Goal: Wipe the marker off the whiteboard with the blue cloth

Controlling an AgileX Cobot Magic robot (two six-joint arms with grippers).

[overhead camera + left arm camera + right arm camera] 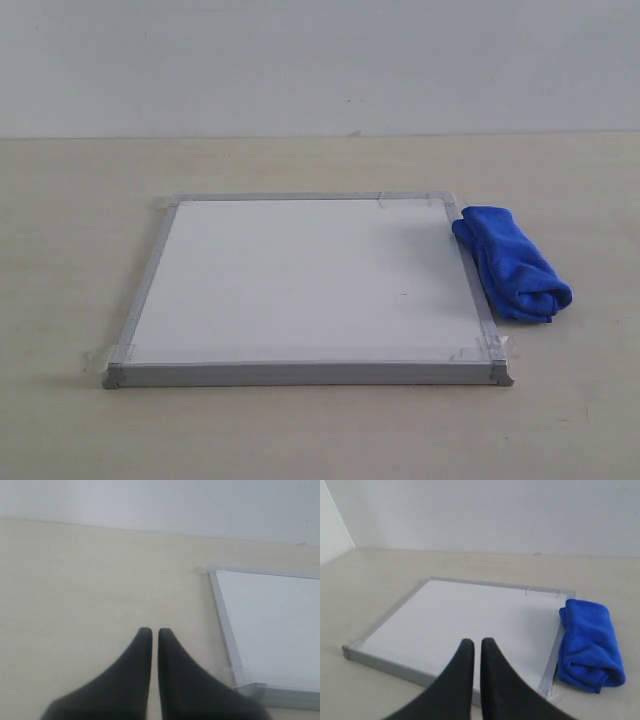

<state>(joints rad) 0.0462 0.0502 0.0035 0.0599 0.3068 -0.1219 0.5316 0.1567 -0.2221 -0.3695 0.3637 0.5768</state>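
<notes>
The whiteboard (300, 290) lies flat on the table, grey-framed with taped corners; its white face shows no red marker line in any view. The blue cloth (510, 262) is a folded bundle lying against the board's right edge, also in the right wrist view (590, 647). Neither gripper appears in the exterior view. My left gripper (151, 632) is shut and empty over bare table beside the whiteboard (272, 625). My right gripper (474, 642) is shut and empty, hovering near the front edge of the whiteboard (470, 620), with the cloth off to one side.
A pale wooden table (80, 200) carries everything, with a plain white wall (320, 60) behind it. Clear tape (100, 352) sticks out at the board's corners.
</notes>
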